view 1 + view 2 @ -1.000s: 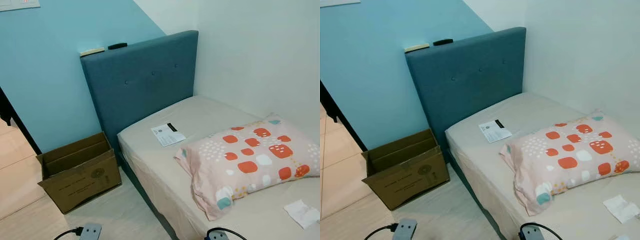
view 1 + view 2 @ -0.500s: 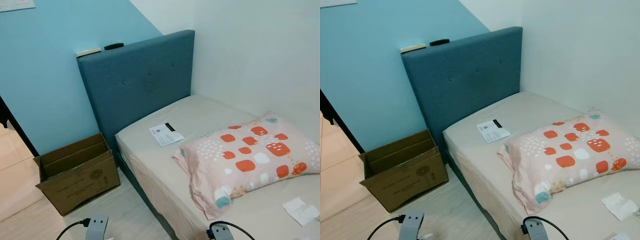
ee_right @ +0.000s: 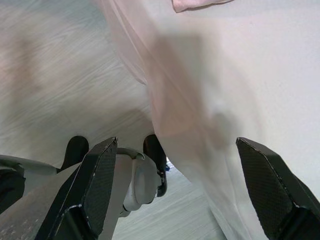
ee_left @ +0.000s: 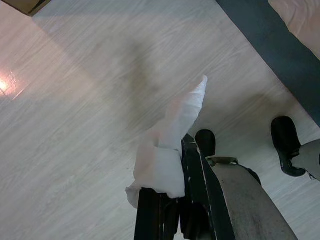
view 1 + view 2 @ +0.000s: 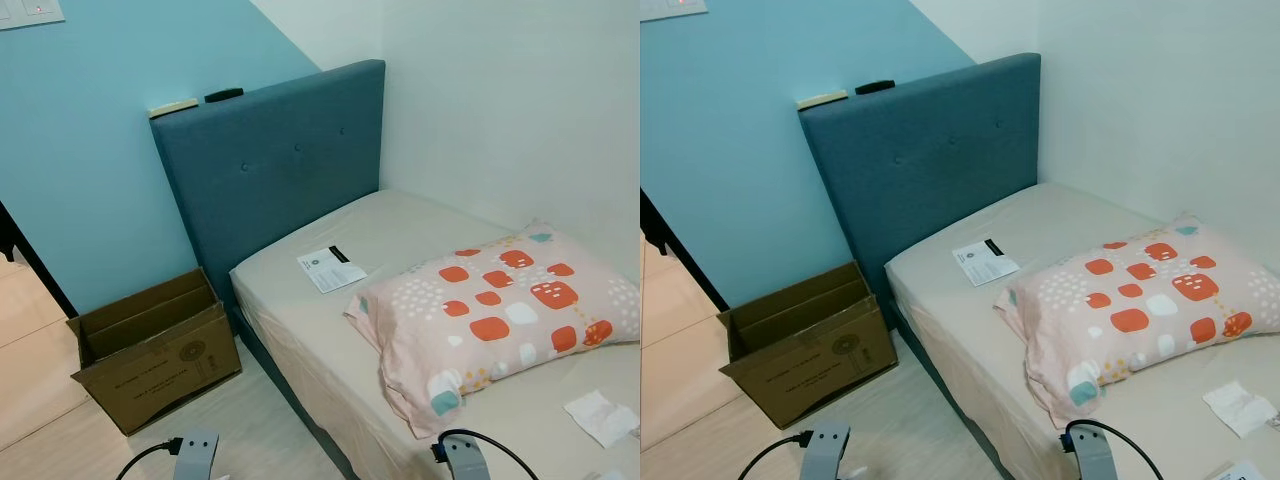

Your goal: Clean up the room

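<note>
Tissue (image 5: 1240, 407) near frame edge, wall plate (image 5: 28, 12) cropped (top), headboard items unreadable

Bed (image 5: 330, 340) on right, headboard (image 5: 270, 170) at its far end against wall. Pillow (image 5: 490, 320) on bed, paper slip (image 5: 330, 268) on mattress betw. pillow & headboard, crumpled tissue (image 5: 600, 418) on bed nearer than pillow, far right. Cardboard box (image 5: 150, 350) on floor (image 5: 60, 380) left of bed, just beside headboard. Two small items (image 5: 195, 100) atop headboard, left end.
</note>
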Motion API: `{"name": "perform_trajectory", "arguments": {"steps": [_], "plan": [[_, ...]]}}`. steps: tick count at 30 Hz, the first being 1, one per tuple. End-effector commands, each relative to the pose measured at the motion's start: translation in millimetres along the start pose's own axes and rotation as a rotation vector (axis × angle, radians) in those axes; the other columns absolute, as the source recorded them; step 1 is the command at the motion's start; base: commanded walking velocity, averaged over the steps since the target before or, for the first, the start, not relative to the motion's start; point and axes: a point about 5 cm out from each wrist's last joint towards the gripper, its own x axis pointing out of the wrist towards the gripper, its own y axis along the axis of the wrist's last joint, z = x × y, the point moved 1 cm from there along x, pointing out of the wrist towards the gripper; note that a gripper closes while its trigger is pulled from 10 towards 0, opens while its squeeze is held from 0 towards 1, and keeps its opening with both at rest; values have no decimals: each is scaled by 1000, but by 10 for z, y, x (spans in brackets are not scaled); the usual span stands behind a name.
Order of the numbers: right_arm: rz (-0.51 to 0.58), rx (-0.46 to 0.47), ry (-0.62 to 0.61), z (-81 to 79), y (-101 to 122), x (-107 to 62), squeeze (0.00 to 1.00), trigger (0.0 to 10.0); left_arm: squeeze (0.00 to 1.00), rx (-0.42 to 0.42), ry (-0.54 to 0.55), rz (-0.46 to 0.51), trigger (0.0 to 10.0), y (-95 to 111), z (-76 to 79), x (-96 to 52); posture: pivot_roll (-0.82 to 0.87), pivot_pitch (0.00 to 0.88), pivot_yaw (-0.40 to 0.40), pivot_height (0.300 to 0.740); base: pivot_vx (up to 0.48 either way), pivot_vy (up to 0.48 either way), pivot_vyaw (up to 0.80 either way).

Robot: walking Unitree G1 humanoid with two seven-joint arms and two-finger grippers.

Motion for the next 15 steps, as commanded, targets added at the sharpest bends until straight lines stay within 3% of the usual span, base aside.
{"name": "perform_trajectory", "arguments": {"steps": [1, 9, 15], "plan": [[-12, 3, 9, -36, -28, 2, 0, 10000, 0, 8, -6, -5, 10000, -3, 17, 1, -197, 0, 38, 740, 0, 0, 0], [-75, 6, 41, -143, -253, -25, 0, 10000, 0, 48, -9, -30, 10000, -91, -10, -13, -182, 0, 22, 740, 0, 0, 0], [-78, 13, 48, -172, -277, -28, 0, 10000, 0, 57, -9, -39, 10000, -125, -31, -20, -179, 0, 17, 740, 0, 0, 0]]}}
